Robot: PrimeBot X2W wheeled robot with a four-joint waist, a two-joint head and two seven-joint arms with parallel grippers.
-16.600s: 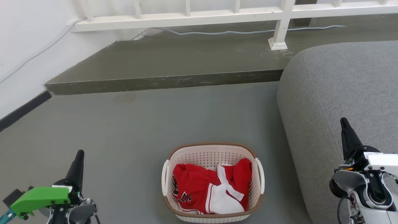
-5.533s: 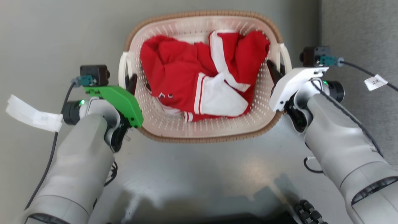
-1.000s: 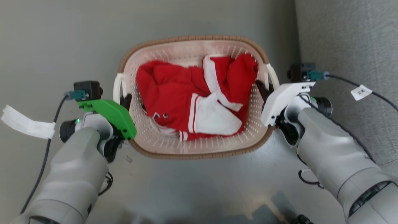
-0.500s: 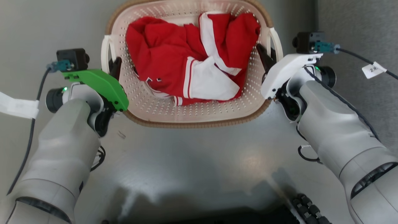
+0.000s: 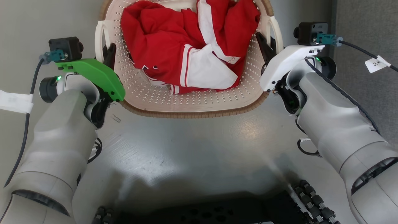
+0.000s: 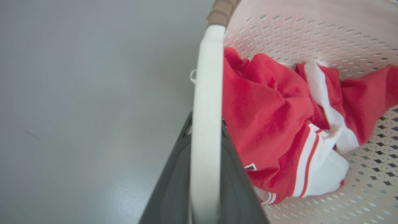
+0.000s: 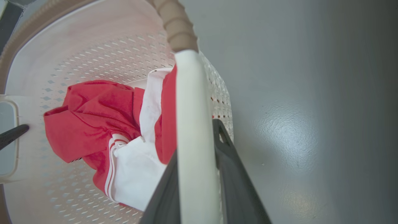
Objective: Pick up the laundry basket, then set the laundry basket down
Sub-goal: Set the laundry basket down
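The laundry basket, cream with a brown rim, sits at the top of the head view, its far end cut off. It holds red and white clothes. My left gripper is shut on the left white handle, and my right gripper is shut on the right handle. The left wrist view shows the handle running between my left gripper's dark fingers. In the right wrist view the other handle is clamped in my right gripper.
A grey sofa stands close on the right, beside my right arm. Grey floor lies between the basket and my black base at the bottom edge. Cables hang from both wrists.
The head view has shifted: the basket now sits higher in the picture and looks larger, and my base has come into sight. Both grippers stay shut on the handles.
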